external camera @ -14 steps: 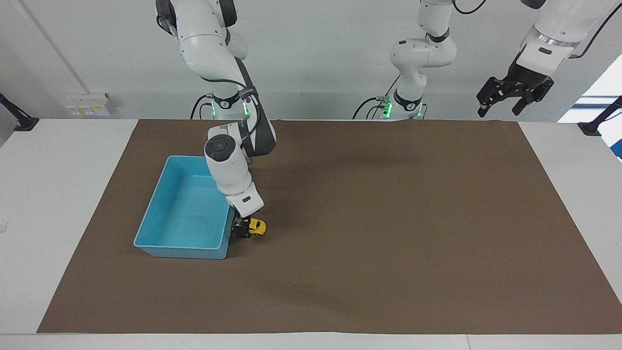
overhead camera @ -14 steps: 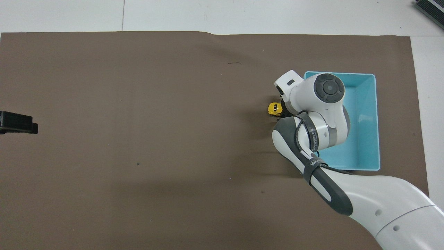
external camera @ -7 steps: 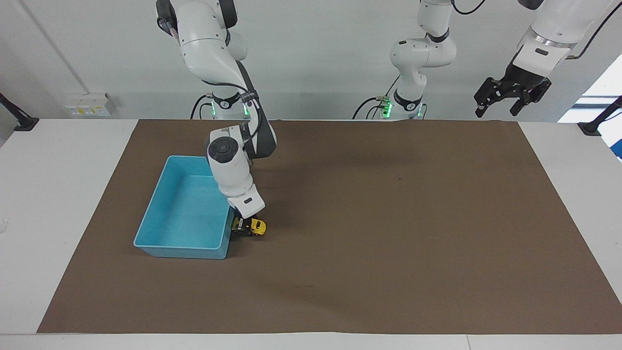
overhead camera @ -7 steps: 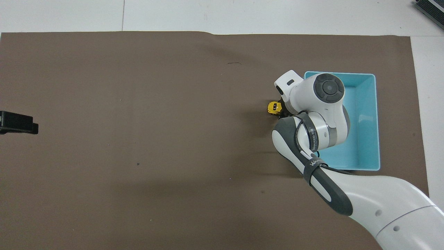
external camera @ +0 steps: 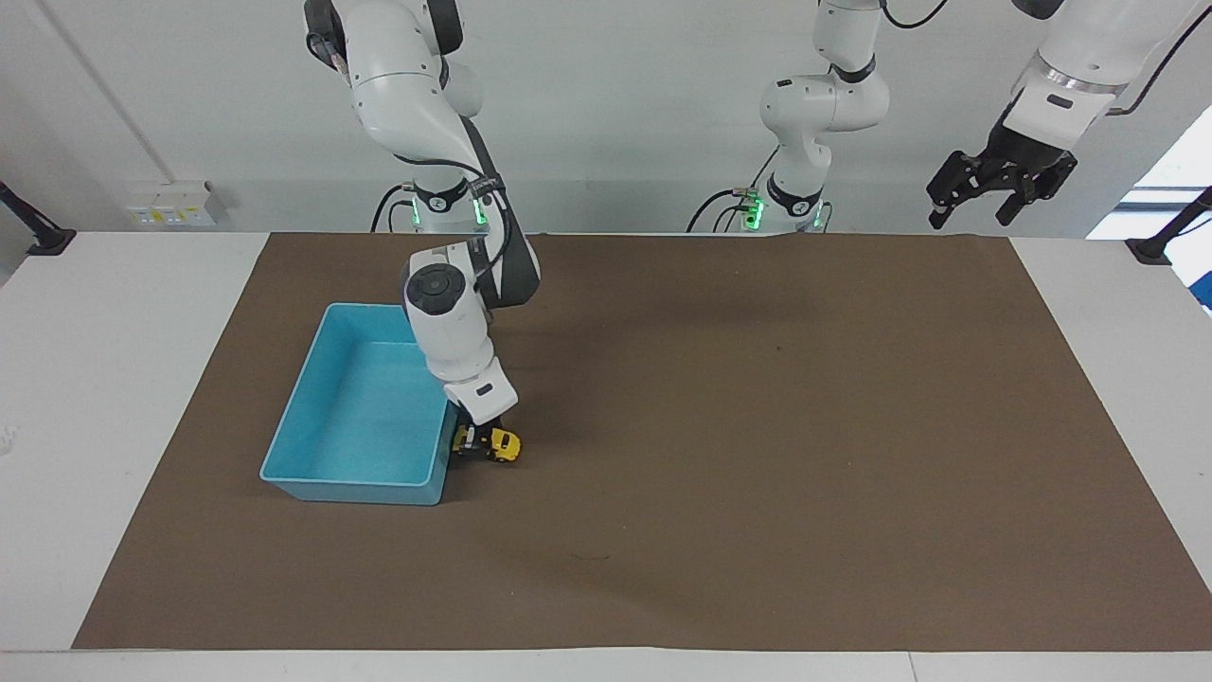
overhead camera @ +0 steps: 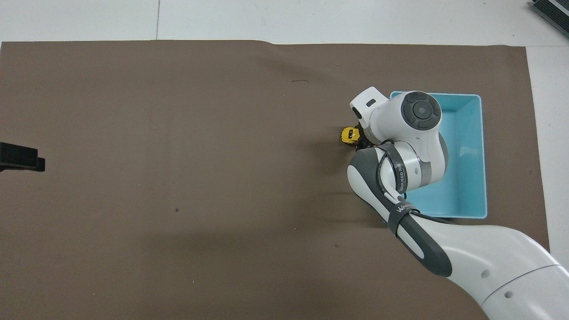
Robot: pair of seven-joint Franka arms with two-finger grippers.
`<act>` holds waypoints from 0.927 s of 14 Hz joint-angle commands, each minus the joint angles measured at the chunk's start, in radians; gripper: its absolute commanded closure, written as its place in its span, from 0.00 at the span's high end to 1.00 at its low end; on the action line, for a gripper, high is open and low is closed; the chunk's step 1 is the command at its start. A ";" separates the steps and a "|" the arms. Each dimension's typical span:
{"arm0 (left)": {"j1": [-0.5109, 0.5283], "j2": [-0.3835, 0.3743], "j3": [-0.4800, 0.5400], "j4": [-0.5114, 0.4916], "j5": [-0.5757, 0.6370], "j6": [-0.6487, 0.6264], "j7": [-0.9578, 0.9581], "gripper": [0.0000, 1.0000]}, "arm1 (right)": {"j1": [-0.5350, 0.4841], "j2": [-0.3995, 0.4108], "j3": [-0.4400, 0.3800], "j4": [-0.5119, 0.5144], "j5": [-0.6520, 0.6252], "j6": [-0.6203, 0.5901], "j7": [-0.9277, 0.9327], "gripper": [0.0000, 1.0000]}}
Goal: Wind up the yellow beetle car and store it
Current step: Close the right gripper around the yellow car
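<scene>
Since a second ago my right gripper (external camera: 471, 440) has closed on the yellow beetle car (external camera: 501, 444), and the car has shifted a touch away from the bin's wall; the left arm has barely stirred.

I count one car, one blue bin (external camera: 312, 474), one brown mat (external camera: 757, 426) and three arms.

The car sits on the mat just beside the bin, by the bin's corner farthest from the robots on the side toward the left arm's end of the table. Its long axis runs roughly along the table's length, one end aimed at the bin wall and the yellow end I can see aimed away from it, toward the left arm's end. I cannot tell nose from tail. In the overhead view only that yellow end (overhead camera: 350, 135) shows past my wrist.

The right gripper is clamped on the bin-side end of the car, low at the mat, with the wrist leaning over the bin's rim.

The bin holds nothing I can see.

The left gripper (external camera: 973, 214) waits raised near its own end of the table, well apart from the bin, its fingers spread apart and holding nothing.
</scene>
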 commanded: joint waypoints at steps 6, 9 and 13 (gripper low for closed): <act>0.015 0.004 -0.008 0.011 -0.010 -0.014 0.005 1.00 | 0.016 -0.023 0.016 0.127 0.012 -0.166 0.029 0.29; 0.015 0.004 -0.008 0.011 -0.010 -0.014 0.005 1.00 | 0.012 -0.052 0.021 0.168 0.035 -0.242 0.030 0.29; 0.015 0.004 -0.008 0.011 -0.010 -0.014 0.005 1.00 | -0.005 -0.112 0.019 0.165 0.045 -0.313 0.027 0.29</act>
